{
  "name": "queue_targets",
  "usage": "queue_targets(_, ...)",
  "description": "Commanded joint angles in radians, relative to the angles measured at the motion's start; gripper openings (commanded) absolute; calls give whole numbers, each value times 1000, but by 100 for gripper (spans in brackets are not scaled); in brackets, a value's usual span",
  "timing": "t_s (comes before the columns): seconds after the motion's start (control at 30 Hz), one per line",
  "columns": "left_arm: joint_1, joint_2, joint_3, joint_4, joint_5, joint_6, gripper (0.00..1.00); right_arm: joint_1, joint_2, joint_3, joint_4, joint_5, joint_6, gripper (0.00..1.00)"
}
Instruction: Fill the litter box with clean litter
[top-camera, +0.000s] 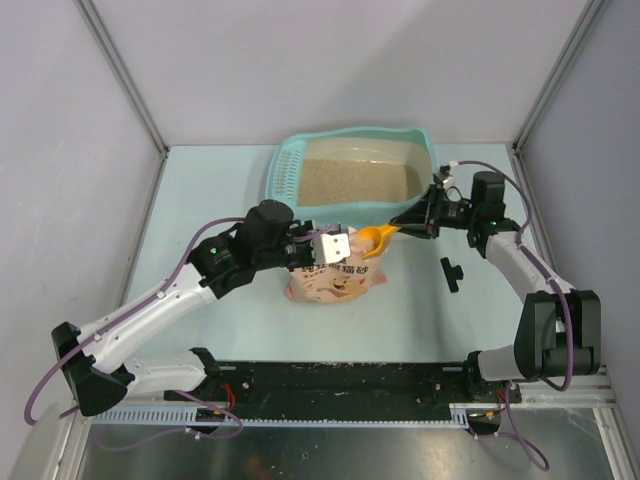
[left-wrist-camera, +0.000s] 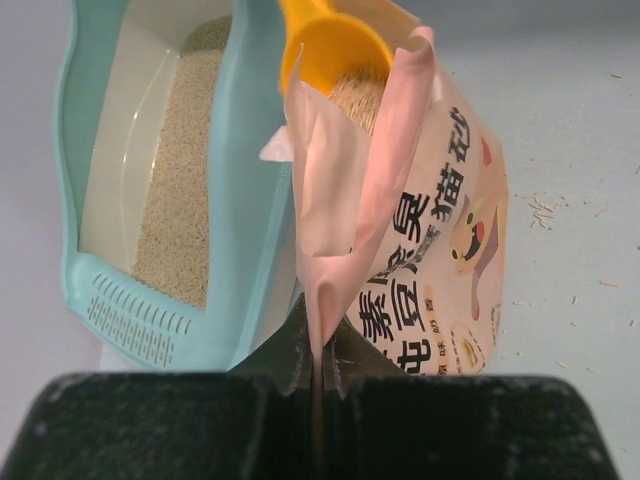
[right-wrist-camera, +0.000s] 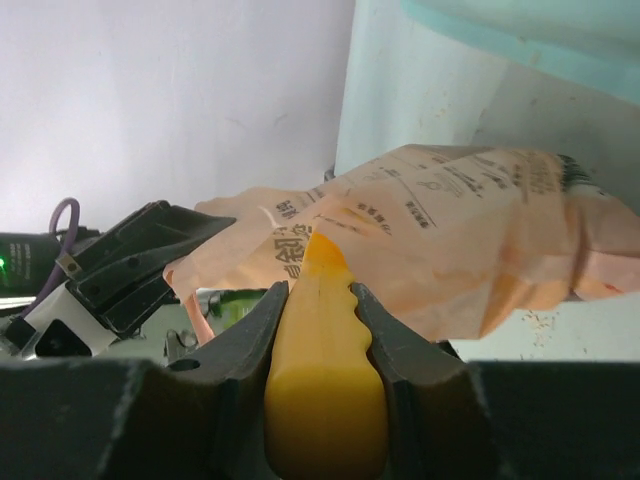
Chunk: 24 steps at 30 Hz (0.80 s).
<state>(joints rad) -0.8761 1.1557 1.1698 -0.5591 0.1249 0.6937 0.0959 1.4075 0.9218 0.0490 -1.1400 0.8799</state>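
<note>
The light teal litter box (top-camera: 343, 209) stands at the back of the table with a layer of beige clean litter (top-camera: 360, 178) in it. In front of it stands a pink bag (top-camera: 335, 277). My left gripper (left-wrist-camera: 322, 345) is shut on the bag's top edge and holds the mouth open. My right gripper (right-wrist-camera: 318, 300) is shut on the handle of an orange scoop (right-wrist-camera: 325, 385). The scoop's bowl (left-wrist-camera: 335, 50) dips into the bag's mouth, over litter (left-wrist-camera: 360, 98) inside. The litter box wall (left-wrist-camera: 250, 180) stands right beside the bag (left-wrist-camera: 430, 220).
A small black part (top-camera: 452, 272) lies on the table right of the bag, near the right arm. Loose crumbs (left-wrist-camera: 545, 210) are scattered on the tabletop. Grey enclosure walls close in the back and both sides.
</note>
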Motion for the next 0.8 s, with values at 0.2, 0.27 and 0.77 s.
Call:
queue_targets(0.2,-9,-68,54,191,-1,33,0,-60,-31,-18,7,-52,-5,0)
queue_targets(0.27,-8,-62,53,191,13,26,0,-88,-16,-18,-31,-62,-16,0)
queue_targets(0.77,-9,-47,79,191,-31,121,2,-194,-19,-18,166,-93,156,0)
